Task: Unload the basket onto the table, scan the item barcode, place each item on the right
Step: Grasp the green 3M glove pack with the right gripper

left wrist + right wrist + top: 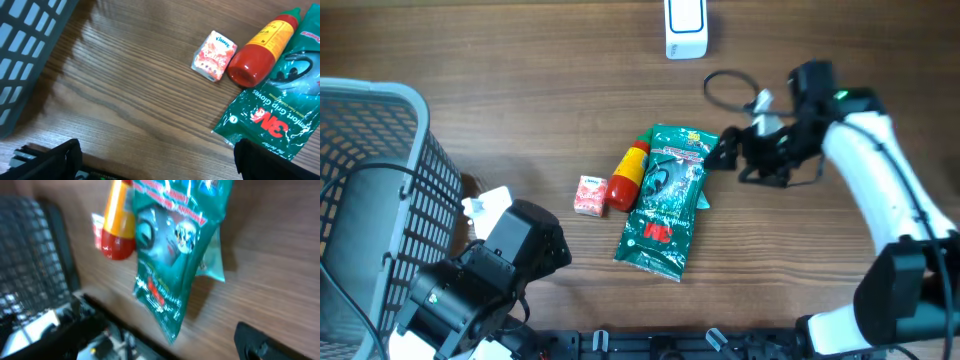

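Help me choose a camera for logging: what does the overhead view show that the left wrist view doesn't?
Only overhead: the white boxy device at the far edge, a black cable loop, the right hand. Only left wrist: close-up 3M glove lettering, the open fingers of the left hand. Both: grey plastic mesh basket, small red-and-white carton, red-and-yellow bottle, green plastic glove pack.

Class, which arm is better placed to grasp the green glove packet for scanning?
Probably right. The right gripper is open at a corner of the green plastic glove packet, nearer the white scanner; the left gripper is farther, by the grey basket.
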Motion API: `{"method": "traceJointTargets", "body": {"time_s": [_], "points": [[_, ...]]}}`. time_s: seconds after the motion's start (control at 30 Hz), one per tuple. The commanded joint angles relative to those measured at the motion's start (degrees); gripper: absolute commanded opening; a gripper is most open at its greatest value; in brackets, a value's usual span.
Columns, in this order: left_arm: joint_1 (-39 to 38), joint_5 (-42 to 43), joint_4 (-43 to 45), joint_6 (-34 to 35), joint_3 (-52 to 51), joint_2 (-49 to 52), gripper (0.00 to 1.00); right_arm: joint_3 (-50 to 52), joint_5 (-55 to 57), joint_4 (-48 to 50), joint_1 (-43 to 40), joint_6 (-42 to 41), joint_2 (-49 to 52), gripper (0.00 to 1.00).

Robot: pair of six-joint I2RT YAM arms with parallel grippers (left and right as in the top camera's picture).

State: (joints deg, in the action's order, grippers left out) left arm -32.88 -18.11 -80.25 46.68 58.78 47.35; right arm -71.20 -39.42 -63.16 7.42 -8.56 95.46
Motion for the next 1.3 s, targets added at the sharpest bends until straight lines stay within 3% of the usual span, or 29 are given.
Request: {"method": "traceJointTargets", "body": {"time_s": [0.0, 0.23, 0.4, 0.43, 0.47, 0.5, 0.53, 0.63, 0.77, 0.93, 1.03, 1.17, 1.27], "points": [[0.15, -0.35, -0.02, 0.7, 0.15, -0.11, 1.0, 9.22, -0.02, 8.41, 4.83, -9.22, 0.13, 0.96], [0.15, -0.35, -0.02, 0.7, 0.15, -0.11, 1.0, 25.88, -0.04, 35.58, 9.7, -29.49, 0.13, 0.76], [0.15, -0.35, -0.02, 0.72, 0.15, -0.11, 1.0, 27.08, 1.01, 45.75, 14.91, -32.89, 0.22, 0.75], [0.15, -0.35, -0.02, 0.7, 0.15, -0.11, 1.0, 27.08, 4.44, 46.86, 16.06, -35.6, 0.26, 0.66], [0.15, -0.35, -0.02, 0.72, 0.15, -0.11, 1.0, 27.08, 9.31, 47.06, 17.22, -37.51, 0.33, 0.48], [0.15, -0.35, -0.02, 0.72, 0.15, -0.11, 1.0, 27.08, 12.55, 46.6, 18.38, -38.03, 0.33, 0.13], [0.15, -0.35, 0.0, 0.7, 0.15, -0.11, 1.0, 27.08, 11.82, 46.51, 18.91, -38.1, 0.33, 0.04], [0.15, -0.35, -0.02, 0.7, 0.15, -0.11, 1.0, 26.75, 5.16, 45.27, 19.02, -38.27, -1.62, 0.04], [0.15, -0.35, -0.02, 0.72, 0.15, -0.11, 1.0, 23.08, 3.37, 33.53, 18.97, -48.35, -14.67, 0.04], [0.15, -0.35, -0.02, 0.72, 0.15, -0.11, 1.0, 22.69, 1.77, 24.37, 18.97, -91.25, -32.09, 0.04], [0.15, -0.35, -0.02, 0.72, 0.15, -0.11, 1.0, 22.69, -0.04, 24.55, 18.97, -92.63, -34.62, 0.05], [0.15, -0.35, -0.02, 0.7, 0.15, -0.11, 1.0, 22.69, -0.07, 20.61, 18.97, -108.59, -34.56, 0.04], [0.15, -0.35, -0.02, 0.72, 0.15, -0.11, 1.0, 22.69, -0.61, 22.38, 17.09, -110.07, -34.14, 0.04]]}}
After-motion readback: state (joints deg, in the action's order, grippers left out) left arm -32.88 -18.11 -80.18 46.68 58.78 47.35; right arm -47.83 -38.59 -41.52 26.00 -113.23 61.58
